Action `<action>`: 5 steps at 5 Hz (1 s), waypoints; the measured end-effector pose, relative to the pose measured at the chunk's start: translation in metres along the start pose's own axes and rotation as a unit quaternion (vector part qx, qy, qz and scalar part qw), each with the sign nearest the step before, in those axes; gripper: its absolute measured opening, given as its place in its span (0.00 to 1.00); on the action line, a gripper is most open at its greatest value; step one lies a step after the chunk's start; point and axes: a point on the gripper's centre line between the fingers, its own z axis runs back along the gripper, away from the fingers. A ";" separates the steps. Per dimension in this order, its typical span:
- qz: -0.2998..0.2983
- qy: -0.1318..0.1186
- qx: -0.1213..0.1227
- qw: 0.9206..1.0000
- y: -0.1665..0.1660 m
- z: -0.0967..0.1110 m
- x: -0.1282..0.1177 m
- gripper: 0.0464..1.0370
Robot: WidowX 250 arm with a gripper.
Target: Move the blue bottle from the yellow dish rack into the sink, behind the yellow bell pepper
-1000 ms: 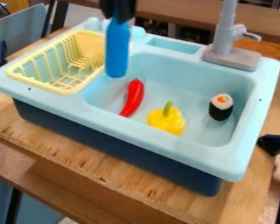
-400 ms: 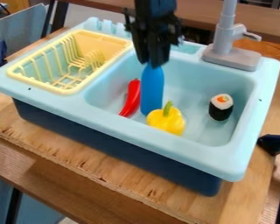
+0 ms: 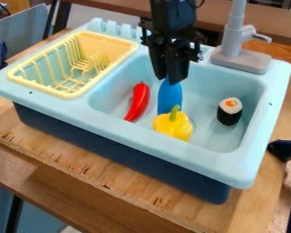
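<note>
The black gripper [image 3: 171,81] hangs over the middle of the light blue sink [image 3: 245,166], shut on the top end of a blue bottle-like object [image 3: 170,98]. That object stands upright inside the basin, its lower end hidden behind a yellow bell pepper [image 3: 173,125] with a green stem. A red chili pepper [image 3: 137,102] lies just left of the blue object. Toward the basin's right side stands a sushi roll [image 3: 230,112], black around white with an orange centre.
A yellow dish rack [image 3: 67,94] is set in the sink's left part. The grey faucet [image 3: 234,48] rises at the back right, close to the arm. The sink's raised rim surrounds the basin, and a wooden board [image 3: 81,166] lies under it.
The gripper has moved right and come lower, carrying the blue object from beside the rack into the basin, behind the yellow pepper. The other items have stayed put.
</note>
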 end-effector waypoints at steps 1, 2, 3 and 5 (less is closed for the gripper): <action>0.006 0.008 0.008 1.000 0.006 0.001 -0.004 0.27; 0.007 0.017 0.015 1.000 0.009 0.002 -0.007 0.34; -0.002 0.029 0.024 0.999 0.013 0.003 -0.011 0.64; -0.010 0.021 0.047 0.999 0.013 0.018 -0.001 0.97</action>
